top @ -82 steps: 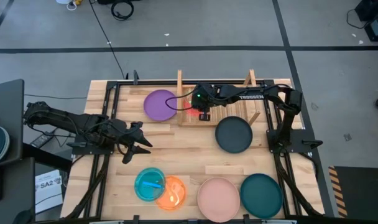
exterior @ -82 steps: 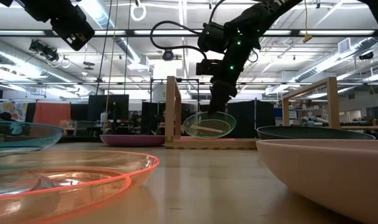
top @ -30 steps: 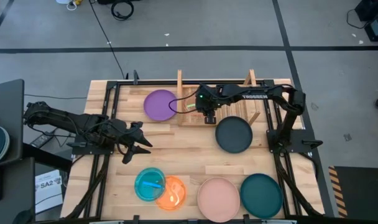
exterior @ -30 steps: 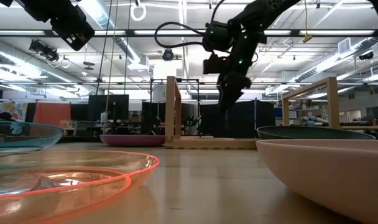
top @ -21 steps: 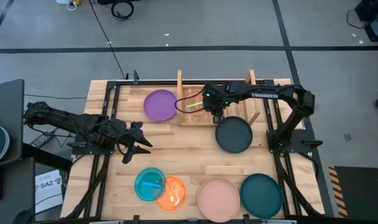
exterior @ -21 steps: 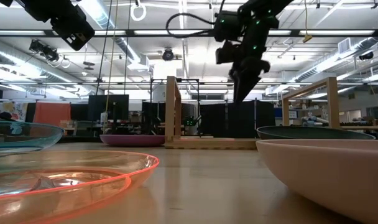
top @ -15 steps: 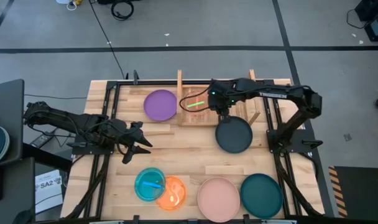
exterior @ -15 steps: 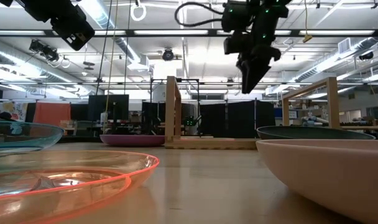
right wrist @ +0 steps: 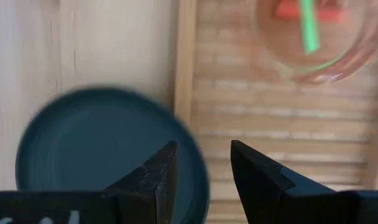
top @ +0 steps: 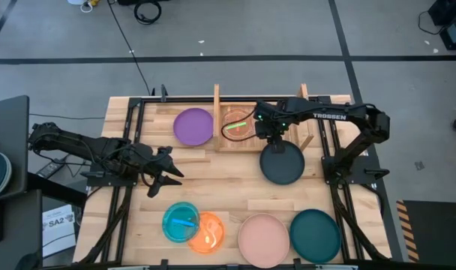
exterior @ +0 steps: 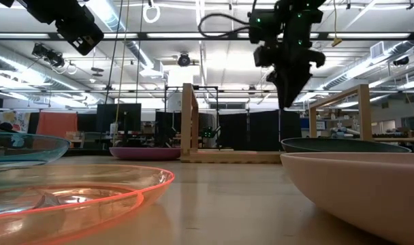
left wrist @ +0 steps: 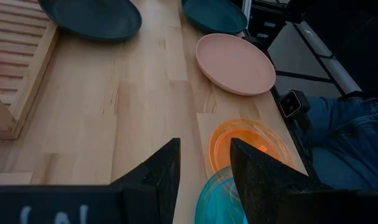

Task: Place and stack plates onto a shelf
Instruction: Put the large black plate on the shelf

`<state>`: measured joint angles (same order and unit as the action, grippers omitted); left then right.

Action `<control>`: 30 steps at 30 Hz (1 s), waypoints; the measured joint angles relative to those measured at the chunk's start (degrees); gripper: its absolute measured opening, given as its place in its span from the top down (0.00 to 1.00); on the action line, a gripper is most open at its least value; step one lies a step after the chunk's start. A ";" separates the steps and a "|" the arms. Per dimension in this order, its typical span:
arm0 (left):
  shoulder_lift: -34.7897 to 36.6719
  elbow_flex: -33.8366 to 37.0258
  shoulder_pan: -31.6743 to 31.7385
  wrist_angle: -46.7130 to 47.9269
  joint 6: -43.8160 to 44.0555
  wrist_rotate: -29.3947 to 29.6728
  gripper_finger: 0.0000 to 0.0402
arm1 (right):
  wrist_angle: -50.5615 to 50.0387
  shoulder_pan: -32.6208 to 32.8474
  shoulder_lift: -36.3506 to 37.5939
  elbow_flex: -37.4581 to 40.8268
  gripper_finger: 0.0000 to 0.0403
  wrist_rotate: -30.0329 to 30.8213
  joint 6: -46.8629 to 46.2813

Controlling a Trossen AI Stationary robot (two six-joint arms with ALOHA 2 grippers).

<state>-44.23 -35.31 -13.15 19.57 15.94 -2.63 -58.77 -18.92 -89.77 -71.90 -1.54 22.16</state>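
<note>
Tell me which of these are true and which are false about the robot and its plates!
1. The round purple plastic plate lies on the wooden slatted shelf. False: it lies on the tabletop beside the shelf.
2. The right gripper holds nothing. True.
3. A small see-through plate with a green utensil sits on the shelf. True.
4. The round pink plate is stacked on the teal plate. False: they lie side by side.
5. The left gripper grips the orange see-through plate. False: it is open, away from it.

plates on the table: 6 | shelf: 1 | arms: 2
</note>
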 joint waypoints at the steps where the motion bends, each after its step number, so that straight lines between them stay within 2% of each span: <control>1: -0.02 0.00 0.00 0.06 0.00 0.00 0.64 | 0.31 0.00 -0.11 0.68 0.62 0.00 0.59; 24: -0.02 0.00 0.00 0.09 -0.02 0.02 0.64 | 13.79 -5.06 -0.14 16.47 0.62 -1.09 2.07; 30: -0.01 0.00 0.00 0.09 -0.01 0.00 0.64 | 15.77 -5.60 -0.14 18.23 0.62 -1.09 1.99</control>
<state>-44.24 -35.31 -13.15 19.66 15.93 -2.63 -43.00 -24.51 -89.91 -53.67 -2.63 24.14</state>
